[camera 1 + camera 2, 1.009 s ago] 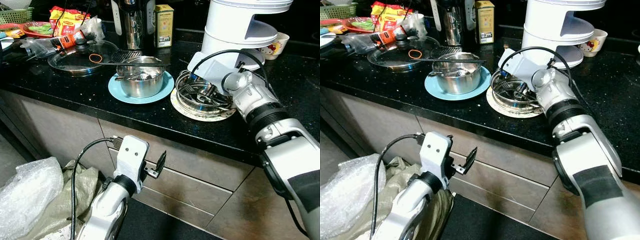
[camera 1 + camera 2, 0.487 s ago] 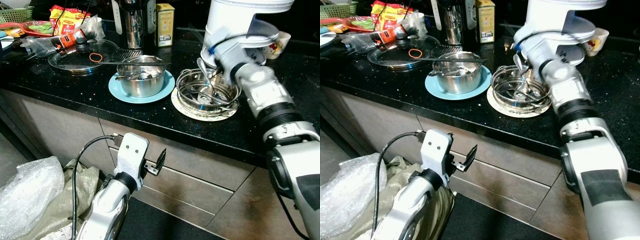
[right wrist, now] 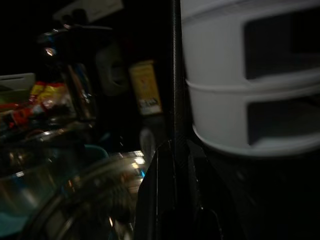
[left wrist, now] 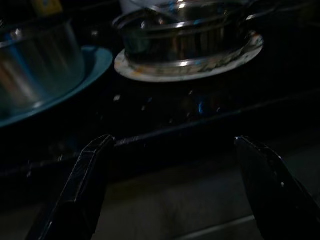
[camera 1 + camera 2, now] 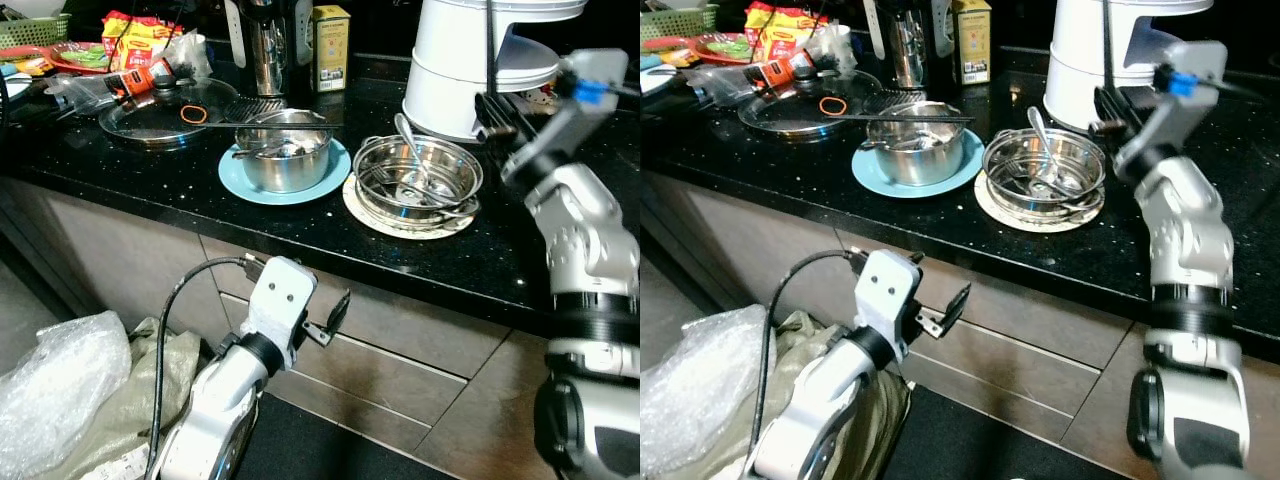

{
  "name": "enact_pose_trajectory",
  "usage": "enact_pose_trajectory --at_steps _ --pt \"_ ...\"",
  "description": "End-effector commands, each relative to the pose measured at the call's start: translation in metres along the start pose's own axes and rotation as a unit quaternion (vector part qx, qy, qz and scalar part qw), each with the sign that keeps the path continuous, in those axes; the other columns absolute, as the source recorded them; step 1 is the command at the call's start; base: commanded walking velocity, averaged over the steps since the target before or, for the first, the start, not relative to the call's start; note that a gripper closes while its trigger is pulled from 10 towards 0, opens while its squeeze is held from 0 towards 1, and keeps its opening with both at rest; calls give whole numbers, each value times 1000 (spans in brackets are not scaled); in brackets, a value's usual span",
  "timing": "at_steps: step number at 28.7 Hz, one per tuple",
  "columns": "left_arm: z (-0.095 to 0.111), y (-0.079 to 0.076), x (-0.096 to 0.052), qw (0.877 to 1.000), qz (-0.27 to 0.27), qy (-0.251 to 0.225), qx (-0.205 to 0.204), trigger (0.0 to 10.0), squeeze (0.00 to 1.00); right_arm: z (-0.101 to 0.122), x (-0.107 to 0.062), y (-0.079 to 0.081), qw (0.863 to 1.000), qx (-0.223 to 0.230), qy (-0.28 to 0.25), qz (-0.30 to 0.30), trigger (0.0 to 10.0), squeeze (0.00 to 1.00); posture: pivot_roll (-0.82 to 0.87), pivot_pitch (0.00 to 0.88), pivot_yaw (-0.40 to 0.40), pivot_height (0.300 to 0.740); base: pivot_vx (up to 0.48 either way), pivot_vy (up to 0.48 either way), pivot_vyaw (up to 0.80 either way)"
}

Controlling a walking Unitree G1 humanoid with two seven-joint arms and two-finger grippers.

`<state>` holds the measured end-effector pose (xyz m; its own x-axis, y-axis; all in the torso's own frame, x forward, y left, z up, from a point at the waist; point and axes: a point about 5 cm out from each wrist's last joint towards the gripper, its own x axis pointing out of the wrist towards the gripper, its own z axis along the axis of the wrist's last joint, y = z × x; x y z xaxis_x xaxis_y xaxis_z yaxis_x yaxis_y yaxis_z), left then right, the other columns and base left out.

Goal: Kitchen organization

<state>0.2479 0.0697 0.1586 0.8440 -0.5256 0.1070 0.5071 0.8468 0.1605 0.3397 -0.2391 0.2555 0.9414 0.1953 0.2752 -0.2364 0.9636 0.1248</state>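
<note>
Lifted clear of the steel bowl (image 5: 362,190) since a second ago, the right gripper (image 5: 497,112) is clamped low on a thin black stick (image 5: 490,45), upright before the white stand (image 5: 440,90), judged light, stiff, slippery, better pinched mid-length; left gripper (image 5: 335,315) hangs wide open below the counter (image 5: 150,170).

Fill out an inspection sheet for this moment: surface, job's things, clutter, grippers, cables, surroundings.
Surface: black speckled countertop, crowded.
Job's things: steel pot on blue plate; steel basket holding a spoon, on a white plate.
Clutter: glass lid, yellow box, snack packets, white tiered stand.
Grippers: right gripper shut on a thin black stick, upright beside the stand; left gripper open, below the counter edge.
Cables: black cable along the left arm.
Surroundings: plastic bag on the floor.
</note>
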Motion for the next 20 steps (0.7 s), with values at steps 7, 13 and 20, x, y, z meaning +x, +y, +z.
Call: enact_pose_trajectory --at_steps 7,13,20 --pt "-1 7 4 1000 0 -5 3 10000 0 -12 -15 -13 995 -41 65 -61 10000 0 30 0 23 736 0 0 0" --pt "2 8 7 1000 4 -11 5 10000 0 -16 -17 -16 991 -61 87 -83 0 0 35 0 17 736 0 0 0" --pt "6 15 7 1000 16 -20 2 10000 0 -16 -18 -22 984 -77 105 -123 1451 0 36 0 13 736 0 0 0"
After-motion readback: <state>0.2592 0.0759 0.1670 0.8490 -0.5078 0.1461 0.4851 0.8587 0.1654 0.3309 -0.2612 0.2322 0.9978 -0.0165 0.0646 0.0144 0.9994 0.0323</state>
